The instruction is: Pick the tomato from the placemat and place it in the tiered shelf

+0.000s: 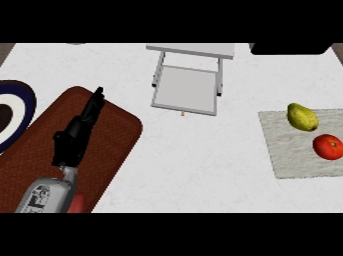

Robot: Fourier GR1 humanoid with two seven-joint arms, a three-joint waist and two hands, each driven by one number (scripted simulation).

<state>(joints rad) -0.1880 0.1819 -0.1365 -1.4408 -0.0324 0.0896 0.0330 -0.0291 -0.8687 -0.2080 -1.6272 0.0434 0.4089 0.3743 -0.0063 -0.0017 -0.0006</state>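
Tomato [329,147]: red, round, no long axis to speak of; sits on the pale placemat [296,162] at the right of the counter [196,160], toward the mat's right side; not yet lifted.

Pear [302,117]: yellow-green, on the same mat, just beside the tomato on its far-left side; the two look close but apart; its long axis runs roughly away from the robot, leaning slightly.

Tiered shelf [186,89]: grey, at the far middle of the counter, its lower tray jutting toward the robot, a narrower upper level behind; lies up and to the left of the tomato, well apart from it.

Left hand [78,134]: the only hand in view; black, fingers stretched out straight and pointing away from the robot, holding nothing; hovers or rests over the brown board [115,135] at the left, with the grey forearm [48,195] entering from the lower edge.

Right hand: not in view.

Plate [19,107]: dark-rimmed, white ring, at the far left edge, partly cut off.

Key relation: the tomato lies far to the right of the left hand, across the whole bare middle of the counter; judged from this, the right side is the nearer approach, and the unseen right hand the likelier one for the pick; the pear crowds the tomato's far-left flank, so an approach from the near or right side looks cleaner.
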